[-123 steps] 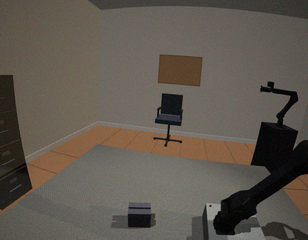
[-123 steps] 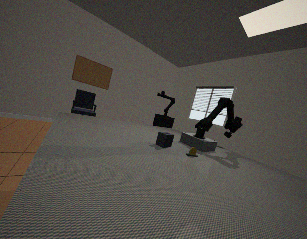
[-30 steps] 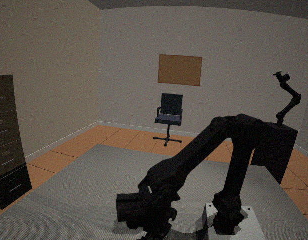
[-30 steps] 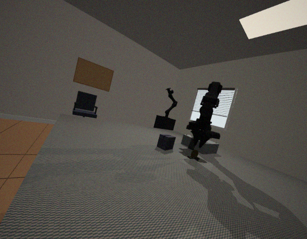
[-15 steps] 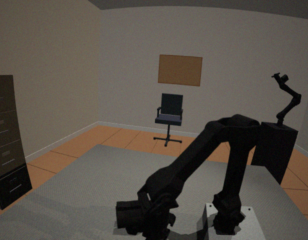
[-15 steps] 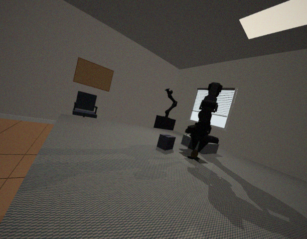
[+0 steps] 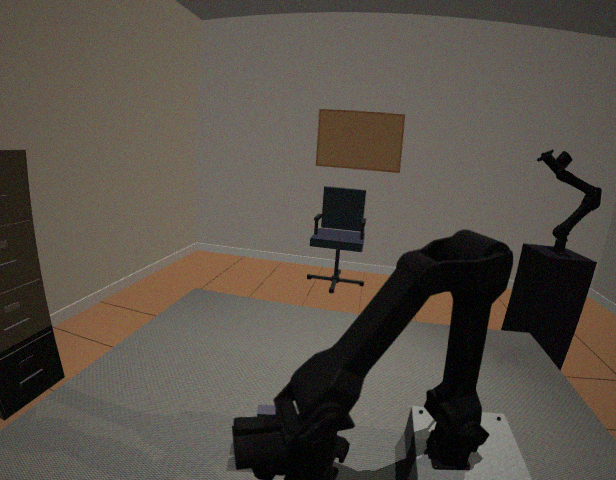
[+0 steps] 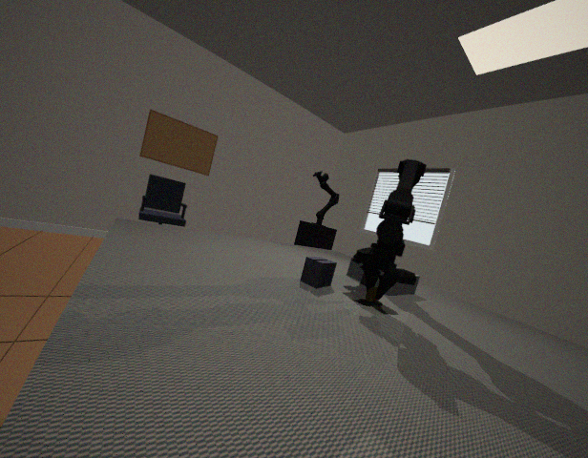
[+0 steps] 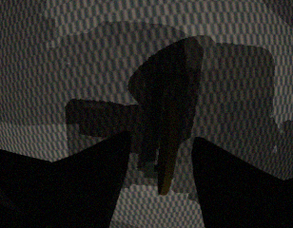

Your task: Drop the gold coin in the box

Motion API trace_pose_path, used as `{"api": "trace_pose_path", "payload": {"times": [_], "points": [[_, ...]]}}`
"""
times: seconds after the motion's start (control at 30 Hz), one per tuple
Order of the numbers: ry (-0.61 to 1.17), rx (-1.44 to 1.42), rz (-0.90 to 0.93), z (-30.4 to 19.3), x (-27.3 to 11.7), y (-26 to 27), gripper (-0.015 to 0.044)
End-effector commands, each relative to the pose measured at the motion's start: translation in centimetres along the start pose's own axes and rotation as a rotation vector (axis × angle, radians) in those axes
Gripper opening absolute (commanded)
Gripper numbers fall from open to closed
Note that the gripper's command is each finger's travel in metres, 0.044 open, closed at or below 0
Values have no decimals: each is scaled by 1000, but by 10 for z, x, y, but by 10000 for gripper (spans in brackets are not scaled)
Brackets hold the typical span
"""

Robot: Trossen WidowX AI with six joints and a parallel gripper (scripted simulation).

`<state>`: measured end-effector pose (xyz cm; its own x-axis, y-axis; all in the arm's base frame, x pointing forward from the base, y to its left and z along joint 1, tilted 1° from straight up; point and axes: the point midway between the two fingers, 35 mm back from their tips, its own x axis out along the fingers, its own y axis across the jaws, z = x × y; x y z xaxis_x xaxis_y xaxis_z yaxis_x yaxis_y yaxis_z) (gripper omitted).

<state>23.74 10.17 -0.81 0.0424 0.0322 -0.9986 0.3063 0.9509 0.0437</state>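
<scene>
Your claw (image 9: 161, 171) low over counter (image 8: 196, 344), coin (image 9: 168, 163) edge-on in gap between fingers. Grey box (image 8: 318, 272) close beside arm, only obstacle. Counter open toward chair side.

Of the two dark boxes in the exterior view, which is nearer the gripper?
The small grey box on the table beside the gripper; the pedestal farther back carries a second arm.

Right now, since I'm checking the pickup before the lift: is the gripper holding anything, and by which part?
Nothing is held. The gripper is open, its fingers on either side of the upright coin, which stands edge-on between them, ungripped.
</scene>
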Motion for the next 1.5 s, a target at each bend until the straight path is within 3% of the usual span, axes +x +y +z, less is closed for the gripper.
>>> {"api": "trace_pose_path", "payload": {"times": [0.0,0.13,0.33,0.7,1.47], "points": [[0,1,-5,-1,7,-2,161],[0,1,-5,-1,11,-2,161],[0,1,-5,-1,11,-2,3],[0,1,-5,-1,10,-2,0],[-1,-2,-5,3,-45,2,0]]}}
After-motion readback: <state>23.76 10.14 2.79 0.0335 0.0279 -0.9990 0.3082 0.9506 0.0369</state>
